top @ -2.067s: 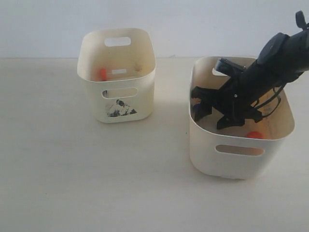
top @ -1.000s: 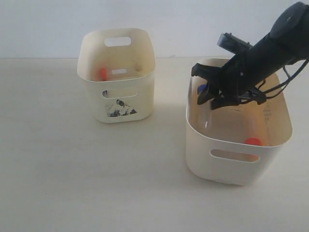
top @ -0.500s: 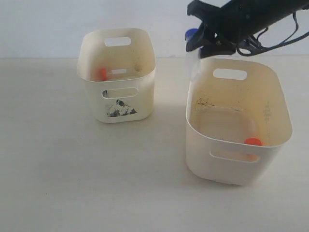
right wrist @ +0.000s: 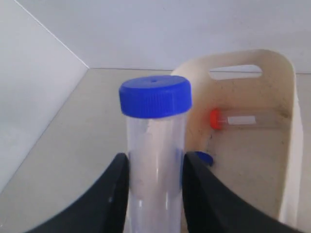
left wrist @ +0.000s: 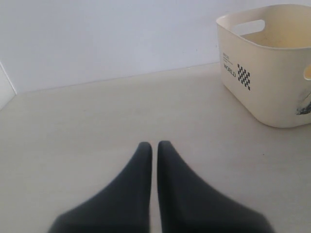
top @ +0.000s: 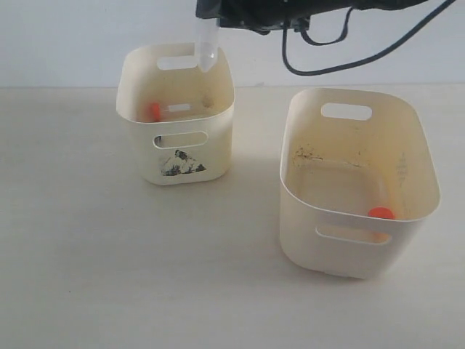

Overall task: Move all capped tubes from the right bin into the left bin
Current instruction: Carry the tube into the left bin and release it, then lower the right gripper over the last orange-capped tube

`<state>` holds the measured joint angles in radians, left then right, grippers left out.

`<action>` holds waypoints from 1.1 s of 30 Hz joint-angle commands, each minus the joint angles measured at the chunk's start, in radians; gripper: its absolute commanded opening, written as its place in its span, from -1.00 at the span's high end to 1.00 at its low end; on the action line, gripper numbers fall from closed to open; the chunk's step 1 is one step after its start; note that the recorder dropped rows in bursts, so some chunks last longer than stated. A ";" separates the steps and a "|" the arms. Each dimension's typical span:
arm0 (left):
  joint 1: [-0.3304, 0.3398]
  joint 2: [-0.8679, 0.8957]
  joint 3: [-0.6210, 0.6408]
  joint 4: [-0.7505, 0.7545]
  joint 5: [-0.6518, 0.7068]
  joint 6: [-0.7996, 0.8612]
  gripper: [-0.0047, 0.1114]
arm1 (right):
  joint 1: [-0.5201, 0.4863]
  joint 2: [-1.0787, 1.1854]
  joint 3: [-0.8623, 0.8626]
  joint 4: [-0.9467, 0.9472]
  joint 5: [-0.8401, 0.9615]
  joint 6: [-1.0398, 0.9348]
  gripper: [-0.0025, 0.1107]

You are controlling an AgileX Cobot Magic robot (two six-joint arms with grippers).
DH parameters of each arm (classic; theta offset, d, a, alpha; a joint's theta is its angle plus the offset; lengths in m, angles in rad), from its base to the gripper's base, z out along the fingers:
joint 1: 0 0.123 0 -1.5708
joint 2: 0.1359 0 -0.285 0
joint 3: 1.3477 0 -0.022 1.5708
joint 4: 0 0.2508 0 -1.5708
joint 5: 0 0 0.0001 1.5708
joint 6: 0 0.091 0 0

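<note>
Vertically, blue-capped tube hangs tip-down above the left bin

The side wall of the left bin, as the left wrist view shows it, carries a dark printed word that looks like "WORLD", the last letter unclear. The smaller lines above it are too fine to read, and a checkered square sits beside it. In the exterior view, at centre left, the bin's front bears a dark picture with no legible letters. The white label on the orange-capped tube shows no readable writing.
</note>
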<state>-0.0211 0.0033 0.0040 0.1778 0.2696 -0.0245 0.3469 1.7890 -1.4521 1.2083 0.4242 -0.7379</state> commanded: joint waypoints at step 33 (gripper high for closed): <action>0.001 -0.003 -0.004 -0.001 -0.008 -0.012 0.84 | 0.022 -0.098 -0.176 -1.431 0.797 1.146 0.96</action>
<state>-0.0211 0.0033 0.0040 0.1778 0.2696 -0.0245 0.3708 1.6628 -1.6225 -0.2073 1.2025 0.4035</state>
